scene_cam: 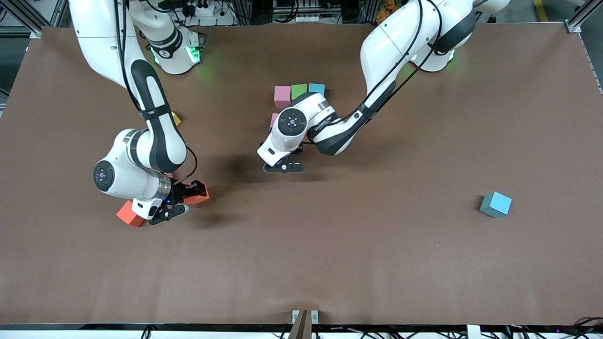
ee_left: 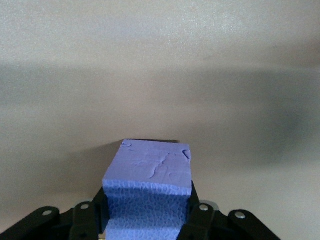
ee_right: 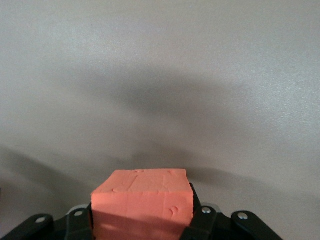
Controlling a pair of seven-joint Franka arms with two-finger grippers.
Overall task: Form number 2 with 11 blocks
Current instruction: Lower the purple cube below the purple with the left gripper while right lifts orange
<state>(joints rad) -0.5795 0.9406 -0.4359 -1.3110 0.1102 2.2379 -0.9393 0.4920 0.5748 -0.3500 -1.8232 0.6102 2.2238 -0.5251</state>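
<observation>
A pink [scene_cam: 282, 96], a green [scene_cam: 298, 91] and a light blue block [scene_cam: 316, 88] stand in a touching row at mid-table. Another pink block [scene_cam: 273, 119] peeks out from under the left arm. My left gripper [scene_cam: 283, 167] is low over the table just beside them, shut on a purple block [ee_left: 150, 165], which is hidden in the front view. My right gripper [scene_cam: 187, 200] is low toward the right arm's end, shut on an orange block [scene_cam: 201, 195], also seen in the right wrist view [ee_right: 142, 192].
A second orange block [scene_cam: 130, 214] lies right beside the right hand. A yellow block [scene_cam: 176, 118] shows partly under the right arm. A lone light blue block [scene_cam: 495, 204] sits toward the left arm's end. The brown table [scene_cam: 358, 263] is bare near the front camera.
</observation>
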